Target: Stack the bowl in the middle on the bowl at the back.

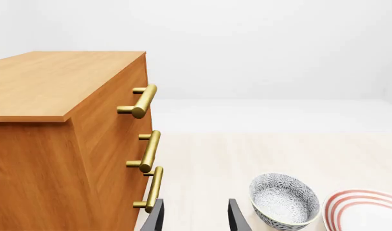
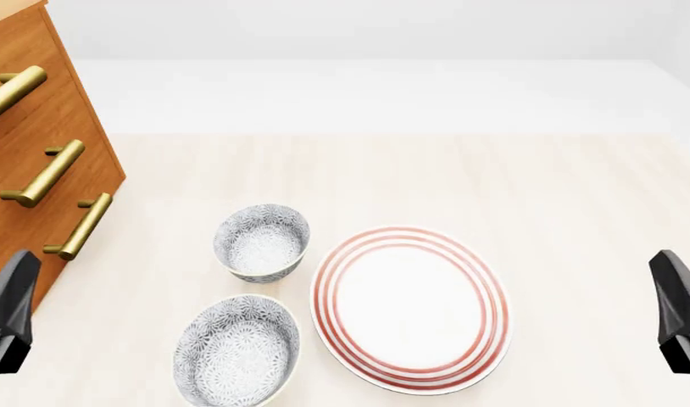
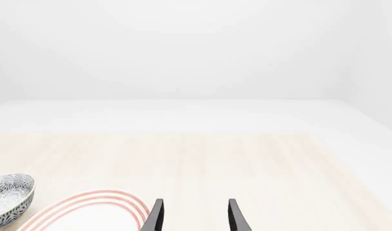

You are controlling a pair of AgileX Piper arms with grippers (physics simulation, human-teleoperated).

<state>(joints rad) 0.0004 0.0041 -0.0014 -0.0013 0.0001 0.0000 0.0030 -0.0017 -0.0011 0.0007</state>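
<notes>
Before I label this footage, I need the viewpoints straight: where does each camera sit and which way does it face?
Front view: above and behind the arms, looking down at the red-ringed white plate; both dark arm ends show at the edges.
Left wrist view: behind the left pincer, facing the wooden drawer cabinet.
Right wrist view: behind the right pincer, facing the pale wooden table.
All three share the plate.

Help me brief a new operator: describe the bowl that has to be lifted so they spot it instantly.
Start at the wooden drawer cabinet on the table's left. Right of it, two grey floral bowls sit beside the red-ringed plate. The bowl in the middle is the nearer, wider one; the bowl at the back is narrower and deeper.
</notes>
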